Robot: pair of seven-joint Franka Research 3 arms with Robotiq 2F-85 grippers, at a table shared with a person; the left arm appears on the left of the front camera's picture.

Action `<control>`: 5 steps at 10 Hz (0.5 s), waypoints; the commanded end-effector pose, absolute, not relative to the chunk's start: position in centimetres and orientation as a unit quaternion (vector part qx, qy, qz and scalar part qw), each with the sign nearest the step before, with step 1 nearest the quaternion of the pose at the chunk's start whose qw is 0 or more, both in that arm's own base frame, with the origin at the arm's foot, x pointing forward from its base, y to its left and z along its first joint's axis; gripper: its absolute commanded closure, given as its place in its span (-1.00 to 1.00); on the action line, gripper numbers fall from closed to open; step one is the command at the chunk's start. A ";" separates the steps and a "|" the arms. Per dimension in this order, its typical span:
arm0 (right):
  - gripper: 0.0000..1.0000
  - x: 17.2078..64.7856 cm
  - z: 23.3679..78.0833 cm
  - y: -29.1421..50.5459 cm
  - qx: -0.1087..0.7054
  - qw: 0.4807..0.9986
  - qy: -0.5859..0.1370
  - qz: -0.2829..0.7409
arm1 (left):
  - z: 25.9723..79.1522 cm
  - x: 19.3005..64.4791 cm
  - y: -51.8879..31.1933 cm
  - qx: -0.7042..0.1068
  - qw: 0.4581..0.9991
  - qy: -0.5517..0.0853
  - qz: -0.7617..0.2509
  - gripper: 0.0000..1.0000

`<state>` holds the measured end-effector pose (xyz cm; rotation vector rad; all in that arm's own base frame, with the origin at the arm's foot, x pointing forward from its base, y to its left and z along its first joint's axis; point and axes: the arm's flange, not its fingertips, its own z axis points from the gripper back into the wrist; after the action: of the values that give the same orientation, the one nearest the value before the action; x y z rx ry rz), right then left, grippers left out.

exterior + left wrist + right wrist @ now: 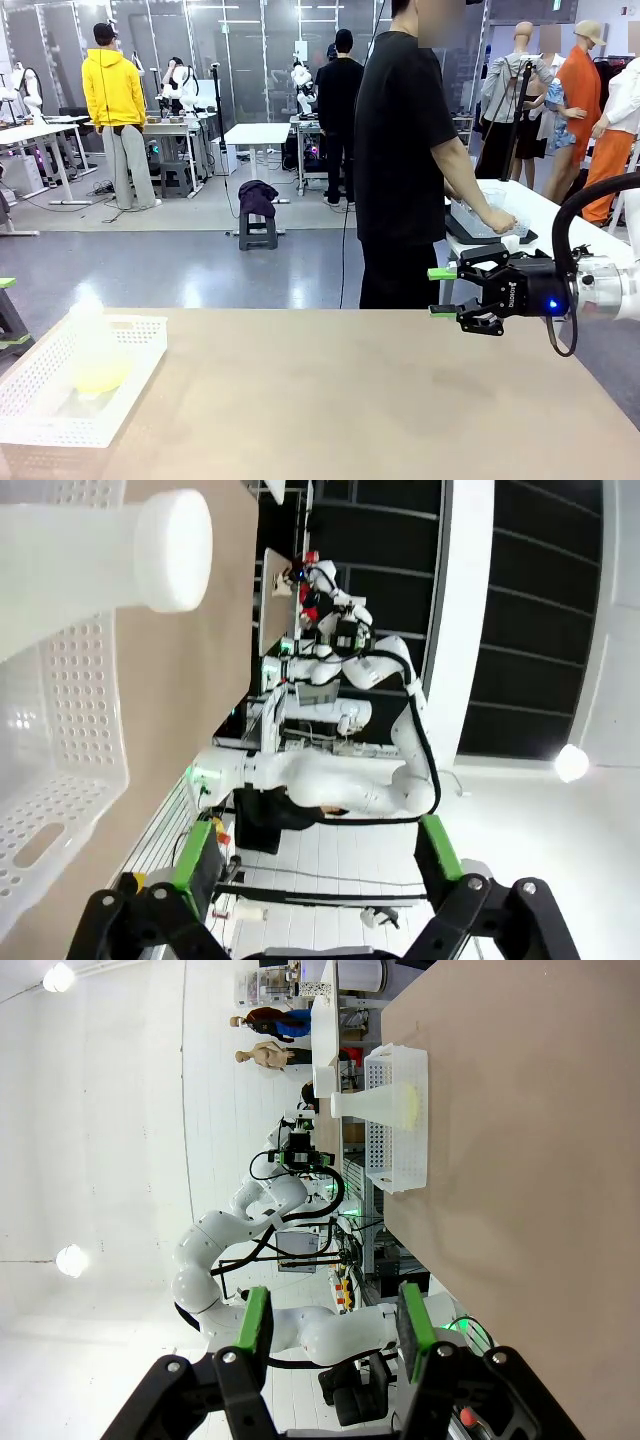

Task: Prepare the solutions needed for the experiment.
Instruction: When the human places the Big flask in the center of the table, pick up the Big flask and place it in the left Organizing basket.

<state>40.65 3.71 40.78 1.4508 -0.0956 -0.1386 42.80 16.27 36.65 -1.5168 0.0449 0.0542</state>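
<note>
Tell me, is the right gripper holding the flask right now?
No, the right gripper hangs empty above the table, while the flask stands in the white basket.

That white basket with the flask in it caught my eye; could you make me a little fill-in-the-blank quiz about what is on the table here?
1. The conical flask stands inside a white perforated ____.
2. The liquid at the bottom of the flask is pale ____.
3. The right gripper, its jaws apart and holding nothing, hangs above the table on the side ____ from the basket.
4. The pads on the jaws are ____.

Missing words: basket; yellow; opposite; green
</note>
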 end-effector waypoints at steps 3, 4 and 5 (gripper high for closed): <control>-0.28 40.7 40.9 3.7 0.668 0.740 -0.045 -0.064 | 36.7 42.8 16.3 -0.688 0.725 0.020 0.025 -1.00; -0.28 40.7 40.9 3.7 0.668 0.740 -0.045 -0.064 | 36.7 42.8 16.3 -0.688 0.725 0.020 0.025 -1.00; -0.28 40.7 40.9 3.7 0.668 0.740 -0.045 -0.064 | 36.7 42.8 16.3 -0.688 0.725 0.020 0.025 -1.00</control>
<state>40.65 3.72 40.78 1.4508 -0.0956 -0.1386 42.76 16.51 36.45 -1.5174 0.0541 0.0301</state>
